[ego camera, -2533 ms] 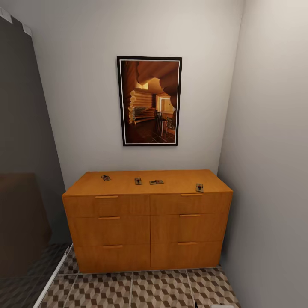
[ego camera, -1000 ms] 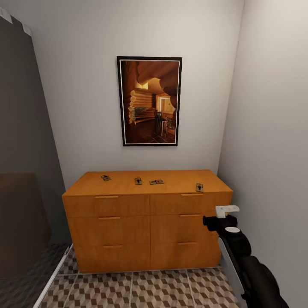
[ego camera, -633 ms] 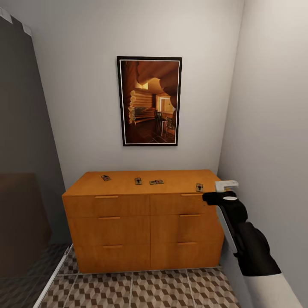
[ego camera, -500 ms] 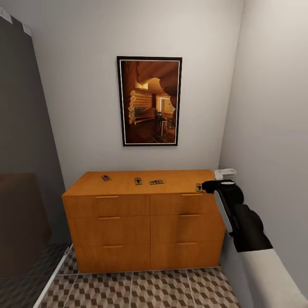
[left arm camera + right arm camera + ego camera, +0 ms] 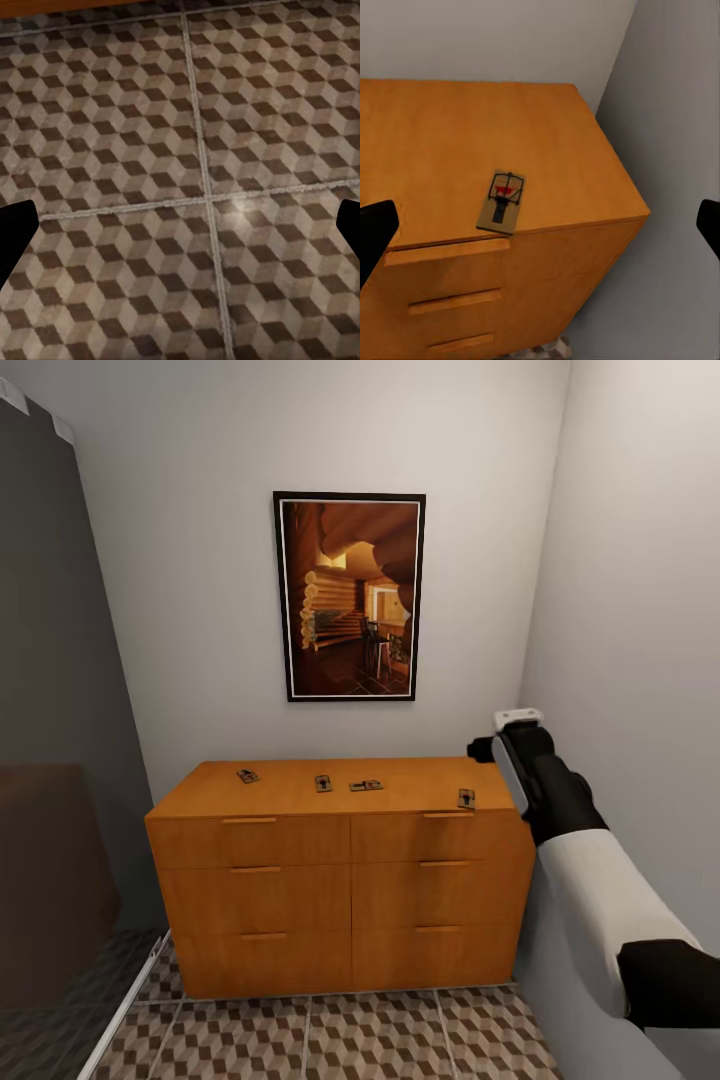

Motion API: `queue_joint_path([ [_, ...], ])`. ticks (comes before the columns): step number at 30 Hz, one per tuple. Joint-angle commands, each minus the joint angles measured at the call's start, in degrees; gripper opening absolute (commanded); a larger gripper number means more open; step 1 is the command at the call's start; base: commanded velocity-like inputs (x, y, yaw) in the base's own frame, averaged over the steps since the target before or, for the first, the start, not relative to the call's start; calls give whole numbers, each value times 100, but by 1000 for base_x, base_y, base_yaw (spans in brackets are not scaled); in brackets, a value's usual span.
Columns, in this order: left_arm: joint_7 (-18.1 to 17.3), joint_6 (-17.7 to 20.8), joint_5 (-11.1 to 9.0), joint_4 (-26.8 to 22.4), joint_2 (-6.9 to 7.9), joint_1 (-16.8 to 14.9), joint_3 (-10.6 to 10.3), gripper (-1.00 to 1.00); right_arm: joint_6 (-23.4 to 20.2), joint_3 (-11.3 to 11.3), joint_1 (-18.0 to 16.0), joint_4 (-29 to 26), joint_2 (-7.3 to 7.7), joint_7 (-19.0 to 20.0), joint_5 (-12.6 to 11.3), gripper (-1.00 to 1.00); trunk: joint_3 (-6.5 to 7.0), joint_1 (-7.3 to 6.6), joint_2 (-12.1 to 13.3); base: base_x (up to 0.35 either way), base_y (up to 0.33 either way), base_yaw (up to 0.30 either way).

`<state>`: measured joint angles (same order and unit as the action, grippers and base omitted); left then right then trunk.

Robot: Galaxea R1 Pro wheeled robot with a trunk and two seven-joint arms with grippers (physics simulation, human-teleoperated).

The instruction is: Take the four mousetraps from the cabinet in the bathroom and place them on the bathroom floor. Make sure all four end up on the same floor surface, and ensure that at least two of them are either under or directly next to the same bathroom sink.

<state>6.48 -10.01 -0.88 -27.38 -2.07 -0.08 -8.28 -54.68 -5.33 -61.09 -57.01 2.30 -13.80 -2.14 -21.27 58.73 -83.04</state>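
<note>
The orange-brown cabinet (image 5: 340,880) stands against the back wall, with several mousetraps lying apart on its flat top. One mousetrap (image 5: 247,776) is at the left, two more (image 5: 323,783) (image 5: 366,786) are near the middle, and the last mousetrap (image 5: 466,798) (image 5: 502,200) lies at the front right edge. My right gripper (image 5: 484,748) (image 5: 540,229) hovers open above and a little right of that last one, holding nothing. My left gripper (image 5: 180,225) hangs open over the cube-patterned bathroom floor (image 5: 150,112) (image 5: 350,1040). The sink is out of view.
A framed picture (image 5: 350,597) hangs above the cabinet. The grey right wall (image 5: 640,610) runs close beside the cabinet's right end and my right arm. A dark panel (image 5: 50,760) with a white rail (image 5: 125,1010) at its foot closes the left side.
My right arm has come into view and risen beside the cabinet's right end to above its top. The mousetraps and the camera have not moved.
</note>
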Motion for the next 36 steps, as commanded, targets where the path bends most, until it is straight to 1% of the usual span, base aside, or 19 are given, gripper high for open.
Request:
queue_joint_path([
  [1,54,-10,-9,-4,5,-1,-42,100,-9,-20,-22,32,5,-28,-87,100,-6,0,-4,0,0,0],
  [4,55,-10,-9,-4,5,-1,-42,100,24,-19,-54,101,5,-23,-352,100,-6,0,-4,0,0,0],
  [5,55,-10,-9,-4,5,-1,-42,100,38,-16,-66,126,7,-16,-573,100,-6,0,-4,0,0,0],
  [7,55,-10,-9,-4,5,-1,-42,100,54,-15,-74,143,12,-7,-816,100,-6,0,-4,0,0,0],
  [8,55,-10,-9,-4,5,-1,-42,100,83,-14,-79,154,20,0,-1067,100,-6,0,-4,0,0,0],
  [9,55,-10,-9,-4,5,-1,-42,100,99,-14,-80,157,24,4,-1173,100,-6,0,-4,0,0,0],
  [10,55,-10,-9,-4,5,-1,-42,100,134,-13,-83,166,44,7,-1353,100,-6,0,-4,0,0,0],
  [14,56,-10,-9,-4,5,-1,-42,100,245,-18,-86,176,86,12,-1605,100,-6,0,-4,0,0,0],
  [17,56,-10,-9,-4,5,-1,-42,100,321,-21,-87,179,99,11,-1665,100,-6,0,-4,0,0,0],
  [19,56,-10,-9,-6,5,-1,-39,100,459,-40,-87,180,117,6,-1708,100,-6,0,-4,0,0,0],
  [23,56,-10,-9,-10,5,-1,-36,100,555,-52,-87,181,130,-9,-1723,100,-6,0,-4,0,0,0],
  [31,56,-10,-9,-13,5,-1,-33,100,581,-56,-87,181,141,-52,-1699,100,-6,0,-4,0,0,-6],
  [36,56,-10,-7,-17,5,-1,-33,100,581,-56,-87,181,153,-80,-1681,100,2,0,-4,0,50,-139],
])
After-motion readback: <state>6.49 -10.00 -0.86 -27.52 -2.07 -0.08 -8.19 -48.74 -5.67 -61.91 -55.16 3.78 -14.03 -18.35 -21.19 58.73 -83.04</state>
